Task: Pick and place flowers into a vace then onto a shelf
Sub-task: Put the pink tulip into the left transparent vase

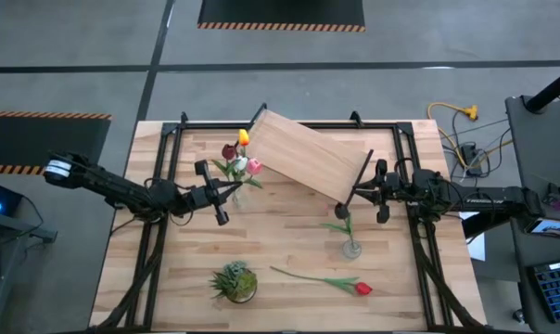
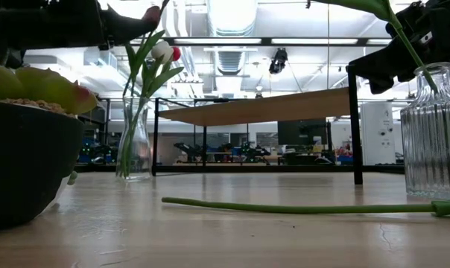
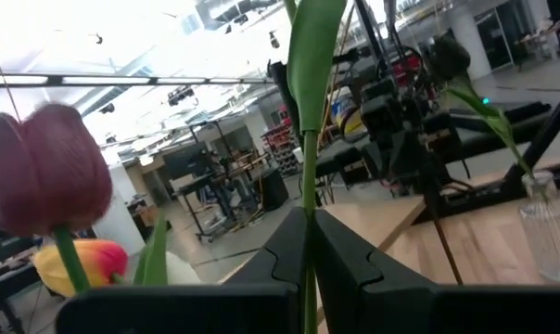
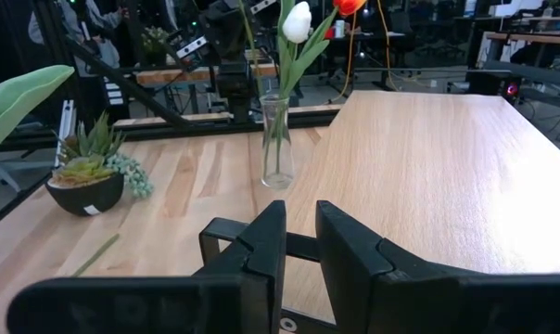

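Your left gripper (image 1: 226, 192) is pinched tight on a green stem (image 3: 308, 195) of the flowers (image 1: 240, 160) standing in the slim glass vase (image 2: 133, 141), just beside the shelf (image 1: 310, 156). Your right gripper (image 1: 369, 190), at the shelf's opposite edge, shows fingers (image 4: 261, 250) narrowly parted, holding its black frame bar. A ribbed vase (image 1: 351, 247) with one stem and a loose red tulip (image 1: 328, 280) lie near the shelf.

- High view: even, soft overhead light; only faint shadows on the pale slatted wooden bench (image 1: 289, 260).
- Low view: ceiling lamps glare at upper centre; the dark round plant pot (image 2: 24, 160) at lower left is blurred.
- Left wrist view: washed-out upper left; the maroon tulip head (image 3: 41, 169) is soft.
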You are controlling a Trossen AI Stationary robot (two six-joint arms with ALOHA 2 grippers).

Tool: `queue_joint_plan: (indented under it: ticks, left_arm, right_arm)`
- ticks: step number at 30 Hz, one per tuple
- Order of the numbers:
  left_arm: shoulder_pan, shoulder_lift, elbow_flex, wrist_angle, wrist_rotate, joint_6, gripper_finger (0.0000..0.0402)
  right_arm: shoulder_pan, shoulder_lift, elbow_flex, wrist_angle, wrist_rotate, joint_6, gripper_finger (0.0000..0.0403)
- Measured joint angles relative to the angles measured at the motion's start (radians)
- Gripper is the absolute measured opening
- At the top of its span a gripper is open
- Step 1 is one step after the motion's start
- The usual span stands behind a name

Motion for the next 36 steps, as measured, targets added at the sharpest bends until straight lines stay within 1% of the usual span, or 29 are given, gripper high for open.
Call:
queue_joint_plan:
  ticks: [5, 9, 14, 17, 20, 25, 29, 36]
  left_arm:
    - [0.000, 0.001, 0.011, 0.008, 0.005, -0.002, 0.0000]
    - [0.000, 0.019, 0.010, 0.091, 0.054, -0.041, 0.0000]
    - [0.000, 0.048, 0.021, 0.121, 0.064, -0.052, 0.0000]
    - [0.008, 0.089, 0.037, 0.170, 0.076, -0.052, 0.0000]
    - [0.022, 0.143, 0.054, 0.220, 0.093, -0.025, 0.0000]
    - [0.034, 0.195, 0.058, 0.232, 0.091, -0.014, 0.0000]
    - [0.034, 0.205, 0.055, 0.236, 0.091, -0.003, 0.0000]
    - [0.034, 0.196, 0.046, 0.223, 0.060, 0.083, 0.0000]
  right_arm:
    - [0.000, 0.000, 0.000, 0.000, 0.000, -0.003, 0.0057]
    - [0.000, 0.000, 0.000, 0.000, 0.000, -0.003, 0.0057]
    - [0.000, 0.000, 0.000, 0.000, 0.000, -0.003, 0.0057]
    - [0.000, 0.000, 0.000, 0.000, 0.000, -0.003, 0.0057]
    - [0.000, 0.000, 0.000, 0.000, 0.000, -0.003, 0.0057]
    - [0.000, 0.000, 0.000, 0.000, -0.001, -0.002, 0.0057]
    - [0.000, 0.000, 0.000, 0.000, -0.001, -0.002, 0.0057]
    - [0.000, 0.001, 0.000, 0.000, -0.001, 0.000, 0.0057]
